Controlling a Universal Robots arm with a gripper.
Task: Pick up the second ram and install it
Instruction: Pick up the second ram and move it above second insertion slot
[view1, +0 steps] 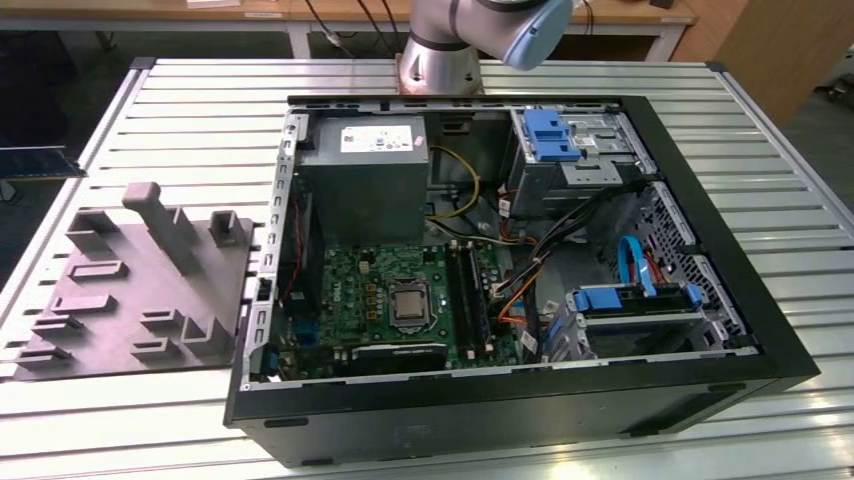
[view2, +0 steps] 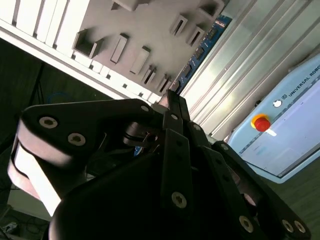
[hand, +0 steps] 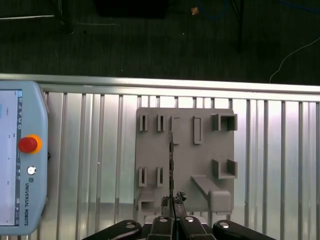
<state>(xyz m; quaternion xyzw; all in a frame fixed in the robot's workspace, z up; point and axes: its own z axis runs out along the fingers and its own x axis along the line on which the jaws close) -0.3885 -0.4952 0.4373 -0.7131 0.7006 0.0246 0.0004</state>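
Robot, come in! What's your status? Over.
Claw shut on the second ram. Ram hangs above the grey tray. Nothing seen in the way.

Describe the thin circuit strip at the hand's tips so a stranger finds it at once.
Find the grey plastic tray with upright blocks on the slatted metal table. In the second wrist view, the black hand grips a thin blue-green circuit strip in front of it. Unlike the plain grey blocks, it carries small chips.

Matt grey plastic tray, ribbed satin metal table, matt black pincer, circuit-board second ram.
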